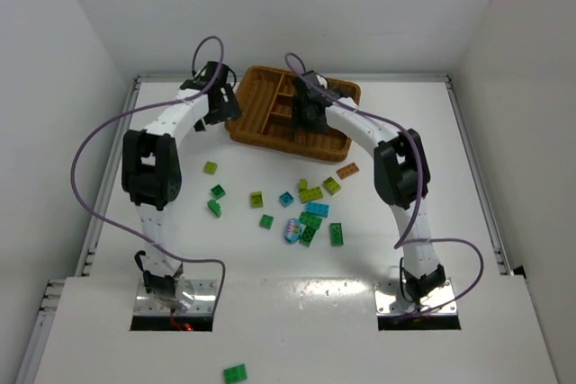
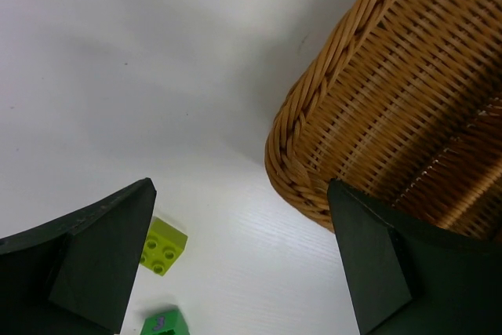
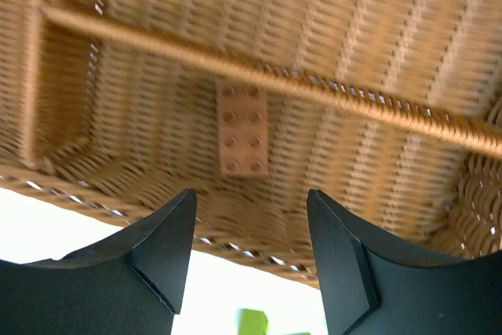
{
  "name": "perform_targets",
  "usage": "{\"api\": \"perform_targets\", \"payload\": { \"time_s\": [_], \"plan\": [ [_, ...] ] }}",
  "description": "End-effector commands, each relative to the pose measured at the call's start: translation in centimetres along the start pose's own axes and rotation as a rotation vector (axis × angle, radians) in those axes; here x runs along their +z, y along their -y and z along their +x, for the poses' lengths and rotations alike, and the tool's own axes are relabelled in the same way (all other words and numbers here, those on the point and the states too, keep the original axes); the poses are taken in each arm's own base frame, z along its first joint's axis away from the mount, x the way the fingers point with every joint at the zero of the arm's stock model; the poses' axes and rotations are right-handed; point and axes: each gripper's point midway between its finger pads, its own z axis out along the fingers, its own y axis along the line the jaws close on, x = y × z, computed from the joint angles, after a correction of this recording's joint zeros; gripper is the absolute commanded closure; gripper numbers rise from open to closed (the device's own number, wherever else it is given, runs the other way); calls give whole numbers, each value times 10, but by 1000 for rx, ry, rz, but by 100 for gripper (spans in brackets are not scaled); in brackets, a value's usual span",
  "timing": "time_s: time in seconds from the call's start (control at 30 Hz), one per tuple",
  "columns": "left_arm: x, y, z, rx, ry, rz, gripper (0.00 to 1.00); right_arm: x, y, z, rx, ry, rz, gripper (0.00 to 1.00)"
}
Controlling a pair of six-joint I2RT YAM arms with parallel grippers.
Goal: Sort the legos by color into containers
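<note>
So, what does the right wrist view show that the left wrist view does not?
Only right wrist: an orange-brown brick lying in one section of the wicker tray beside a divider, and the open right gripper. Only left wrist: a square lime green brick and a dark green brick on the table, and the open left gripper. Both: the tray and the table.

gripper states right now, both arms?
Left gripper: open, empty, beside the tray.
Right gripper: open, empty, above a tan brick in the tray.
</note>
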Motion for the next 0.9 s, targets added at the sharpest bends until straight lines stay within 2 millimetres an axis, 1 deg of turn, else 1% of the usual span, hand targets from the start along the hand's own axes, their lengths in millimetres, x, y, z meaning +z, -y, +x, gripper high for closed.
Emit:
{"api": "perform_targets", "payload": {
  "time_s": [0.0,0.07,0.1,0.13,0.17,0.2,0.23,0.27,0.3,0.33,0.37,0.4,0.43,0.47,0.53,0.57,0.6,0.63,0.67,0.7,0.73,0.77,0.8,0.83,0.87],
  "plan": [
    [6,5,-11,-12,14,4,2,-24,-4,-14,20,44,-48,41],
    [12,5,-11,-10,14,-7,1,-26,-2,-11,28,33,-42,41],
    [18,5,-10,-7,12,-20,1,-22,0,-1,24,9,-40,41],
    [22,4,-6,-4,3,-25,1,-24,2,2,22,2,-36,41],
    [24,6,-8,-5,5,-24,1,-21,4,6,22,-2,-34,41],
    [24,6,-8,-5,5,-24,1,-21,8,14,18,-18,-26,41],
    [27,9,-3,6,-4,-23,1,-23,13,12,26,-17,-20,41],
    [27,9,-3,6,-4,-23,1,-21,12,16,34,-25,-29,41],
    [28,7,1,9,-12,-29,1,-22,14,24,32,-43,-30,41],
    [30,8,10,21,-27,-32,1,-24,14,23,33,-35,-35,41],
    [31,7,13,25,-35,-37,1,-21,18,32,29,-56,-23,41],
    [35,1,25,34,-60,-53,1,-23,20,34,29,-59,-22,41],
    [35,0,26,33,-59,-52,1,-21,23,41,26,-73,-14,41],
    [37,-3,32,39,-72,-61,1,-26,24,45,17,-78,-25,41],
    [32,-10,40,42,-81,-66,1,-28,28,53,15,-91,-18,41],
    [33,-14,56,59,-104,-74,1,-32,32,61,13,-108,-20,42],
    [25,-15,54,54,-89,-65,1,-33,32,62,13,-104,-22,42],
    [21,-20,62,57,-105,-64,1,-33,37,71,10,-121,-13,42],
    [17,-19,67,63,-101,-56,1,-35,38,72,1,-121,-13,42],
    [18,-30,83,72,-124,-71,2,-39,39,71,2,-117,-16,42],
    [7,-31,79,54,-101,-57,2,-38,40,77,-9,-133,-18,42],
    [3,-35,82,53,-98,-55,2,-38,40,77,-9,-133,-18,42],
    [-3,-34,89,61,-107,-43,2,-42,43,79,-37,-142,-15,42],
    [-6,-39,98,65,-124,-43,2,-43,45,82,-39,-155,-9,42],
    [-11,-41,98,63,-119,-40,2,-44,48,83,-51,-161,5,42]
  ]
}}
